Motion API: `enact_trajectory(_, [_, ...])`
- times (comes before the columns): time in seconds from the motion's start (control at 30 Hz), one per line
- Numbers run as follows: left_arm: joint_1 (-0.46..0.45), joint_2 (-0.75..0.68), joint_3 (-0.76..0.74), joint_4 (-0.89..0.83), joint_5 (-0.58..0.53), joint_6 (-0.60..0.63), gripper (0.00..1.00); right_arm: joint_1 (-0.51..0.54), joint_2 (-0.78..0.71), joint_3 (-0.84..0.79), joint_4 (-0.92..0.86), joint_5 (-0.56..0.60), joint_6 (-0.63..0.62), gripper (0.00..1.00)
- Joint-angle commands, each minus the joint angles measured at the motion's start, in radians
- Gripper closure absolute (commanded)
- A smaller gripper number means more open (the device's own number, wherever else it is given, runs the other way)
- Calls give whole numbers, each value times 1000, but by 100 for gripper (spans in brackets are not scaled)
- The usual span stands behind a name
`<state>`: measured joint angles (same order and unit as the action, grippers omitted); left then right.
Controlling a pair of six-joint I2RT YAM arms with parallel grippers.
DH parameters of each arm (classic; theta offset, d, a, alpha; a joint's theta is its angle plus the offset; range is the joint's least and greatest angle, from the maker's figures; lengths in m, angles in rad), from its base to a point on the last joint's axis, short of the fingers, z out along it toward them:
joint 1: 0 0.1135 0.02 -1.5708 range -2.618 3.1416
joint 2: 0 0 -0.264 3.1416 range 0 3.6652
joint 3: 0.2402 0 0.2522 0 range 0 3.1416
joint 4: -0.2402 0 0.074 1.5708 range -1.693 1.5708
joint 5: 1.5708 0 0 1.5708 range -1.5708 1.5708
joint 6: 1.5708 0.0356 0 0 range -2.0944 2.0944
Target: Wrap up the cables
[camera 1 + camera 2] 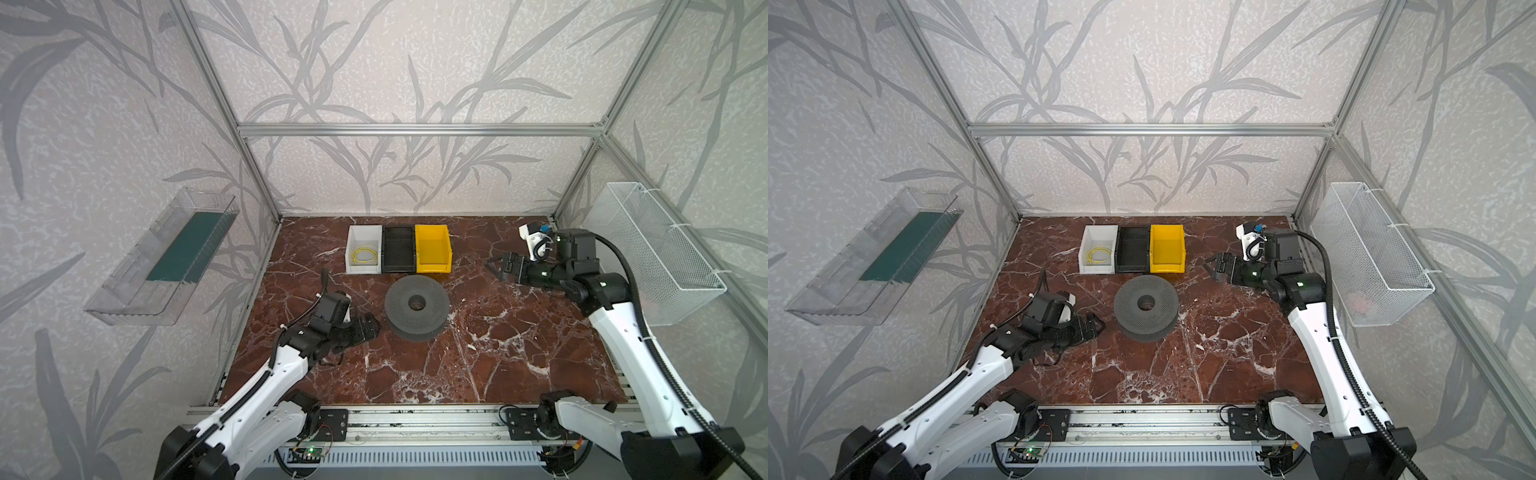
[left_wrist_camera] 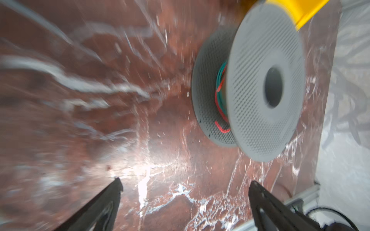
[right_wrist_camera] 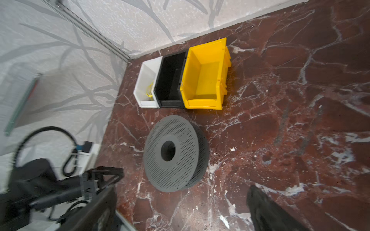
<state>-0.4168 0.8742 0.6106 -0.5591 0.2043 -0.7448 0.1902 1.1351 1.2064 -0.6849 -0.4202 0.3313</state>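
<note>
Nearest, along the bottom of both top views, the two white arms rise from their bases onto the red-brown marble table (image 1: 478, 353). Left of centre in both top views, the left gripper (image 1: 368, 328) (image 1: 1094, 326) lies low over the table and points at the left edge of the dark grey perforated spool (image 1: 434, 301) (image 1: 1163, 299), close to it but not touching. In the left wrist view its fingers stand wide apart at the bottom of the frame with only bare marble between them, so the left gripper (image 2: 185, 182) is open and empty.

The spool lies flat at the centre of the table. In the left wrist view, upper right, the red cable (image 2: 220, 128) sits wound around the core between the spool's (image 2: 250, 90) two flanges, together with a teal strand (image 2: 221, 74); the picture is motion-blurred.

Farther back, on the right of both top views, the right gripper (image 1: 496, 268) (image 1: 1210, 266) hovers well apart from the spool. Its fingers at the bottom of the right wrist view are spread wide with nothing held between them (image 3: 181, 189).

Behind the spool, near the back wall, three bins stand side by side, touching. The white bin (image 1: 365, 235) holds the yellow cable (image 1: 365, 254) (image 1: 1099, 254) (image 3: 149, 92) in loose loops. The black bin (image 1: 398, 249) is in the middle and the yellow bin (image 1: 432, 249) is on the right.

A wire basket (image 1: 656, 257) hangs on the right wall and a clear tray (image 1: 137, 282) on the left wall.
</note>
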Motion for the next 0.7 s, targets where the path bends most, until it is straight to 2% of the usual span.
enact_trajectory(0.0, [6,-74,102,-125,-326,71,1,92,35,18,13,317,-104,1])
enact_trajectory(0.03, [8,-80,113,-88,-372,114,1,110,32,0,57,333,-125,1])
enact_trajectory(0.13, [26,-38,159,21,-521,267,0,198,-52,-157,404,486,-147,1])
enact_trajectory(0.17, [41,-11,171,57,-544,317,1,213,-81,-213,517,508,-238,1])
enact_trajectory(0.27, [86,55,129,237,-604,435,1,213,-99,-343,811,497,-401,1])
enact_trajectory(0.3, [105,74,91,325,-631,481,1,205,-72,-355,841,499,-440,1])
enact_trajectory(0.37, [124,106,-8,540,-741,548,1,161,-20,-343,813,484,-434,1])
enact_trajectory(0.43, [146,114,-94,714,-761,650,1,110,-9,-370,800,489,-401,1])
enact_trajectory(0.47, [158,111,-139,799,-757,681,1,90,-20,-432,855,525,-385,1])
enact_trajectory(0.53, [203,122,-222,948,-721,683,1,60,-55,-610,1055,534,-399,1])
enact_trajectory(0.6, [255,191,-284,1105,-697,681,1,58,-47,-772,1268,571,-426,1])
enact_trajectory(0.67, [265,259,-307,1182,-733,716,1,48,-24,-847,1355,615,-435,1])
